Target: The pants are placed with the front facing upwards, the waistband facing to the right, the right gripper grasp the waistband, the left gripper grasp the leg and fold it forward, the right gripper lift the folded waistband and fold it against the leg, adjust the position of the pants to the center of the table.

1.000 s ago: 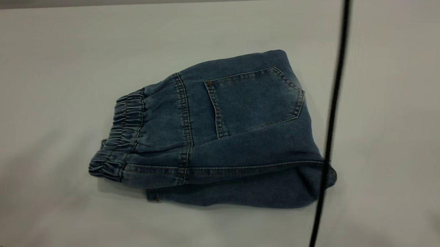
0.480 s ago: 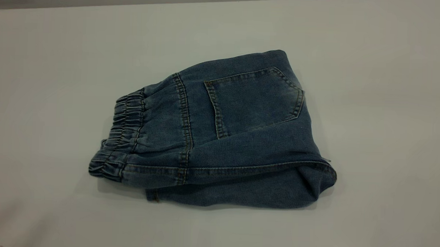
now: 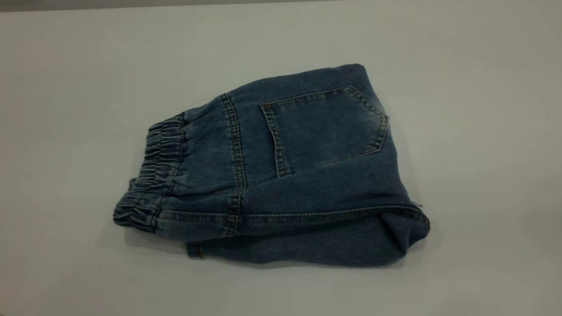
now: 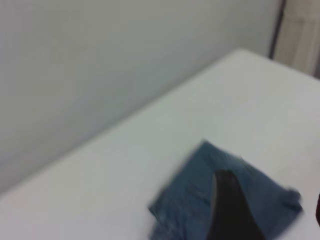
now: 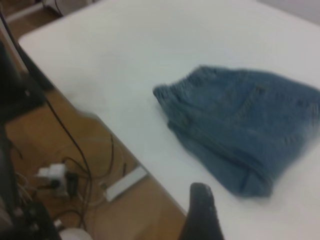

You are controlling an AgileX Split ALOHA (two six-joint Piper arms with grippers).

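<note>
Gone since a second ago is the black cable beside the pants; folded, they lie on the bench, seemingly finished. Grippers' states: left part open, right cannot tell.

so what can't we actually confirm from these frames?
- Gripper jaws: exterior view shows neither arm. Left wrist view shows one dark finger of the left gripper, cut by the frame edge; right wrist view shows one fingertip of the right gripper. Open or shut: left part open, right cannot tell.
- Pants: folded, so lower layers and legs are hidden by the top layer.
- Waistband: blurred in both wrist views.
</note>
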